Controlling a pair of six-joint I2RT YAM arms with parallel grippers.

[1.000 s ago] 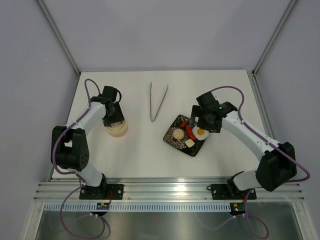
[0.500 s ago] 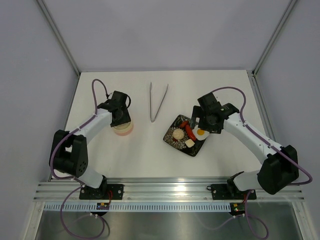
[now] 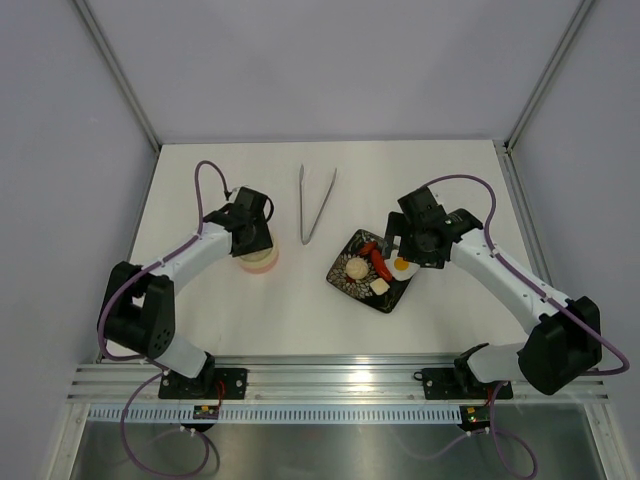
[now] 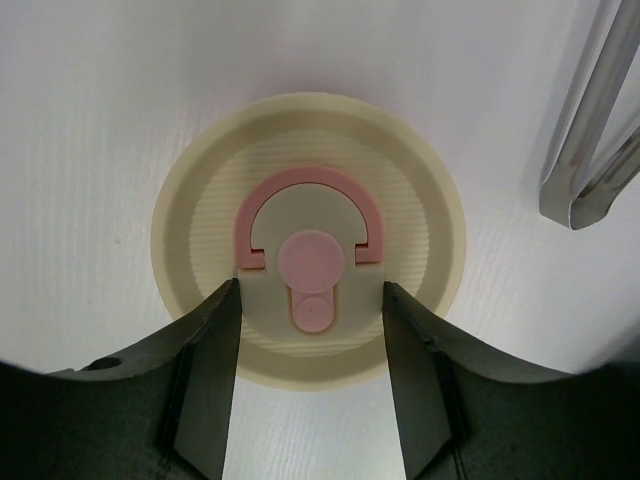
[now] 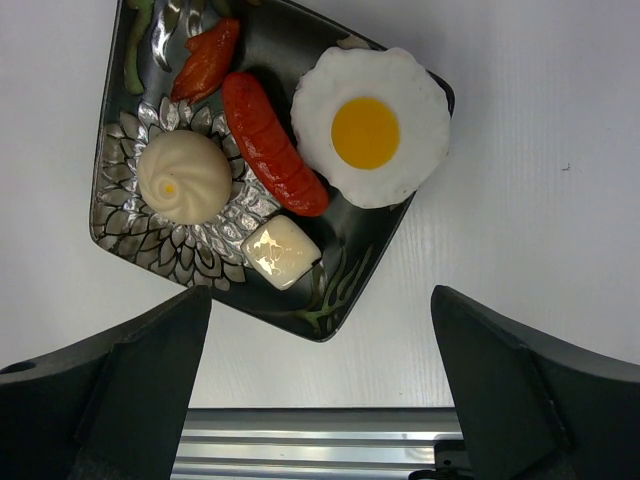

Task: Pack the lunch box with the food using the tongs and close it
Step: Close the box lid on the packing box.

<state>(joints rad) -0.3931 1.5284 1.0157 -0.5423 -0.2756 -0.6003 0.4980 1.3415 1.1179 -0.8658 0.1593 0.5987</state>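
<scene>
The lunch box (image 3: 262,262) is a round cream tub with its lid on; the left wrist view shows the lid (image 4: 300,130) and its pink mark. My left gripper (image 4: 310,292) is directly above it, shut on the raised centre of the lid. The tongs (image 3: 312,205) lie free on the table behind, and their joined end shows at the right of the left wrist view. The food lies on a black plate (image 5: 330,290): fried egg (image 5: 370,125), red sausage (image 5: 272,145), bun (image 5: 183,177), pale cube (image 5: 281,252), carrot (image 5: 205,60). My right gripper (image 5: 320,300) hovers above the plate, open and holding nothing.
An aluminium rail (image 5: 380,440) runs along the table's near edge, just below the plate. Grey walls enclose the table on the left, back and right. The plate (image 3: 345,285) sits to the right of the lunch box, with bare white tabletop between them.
My left gripper has moved to the right, and the lunch box has moved with it toward the plate. The right gripper has barely shifted.
</scene>
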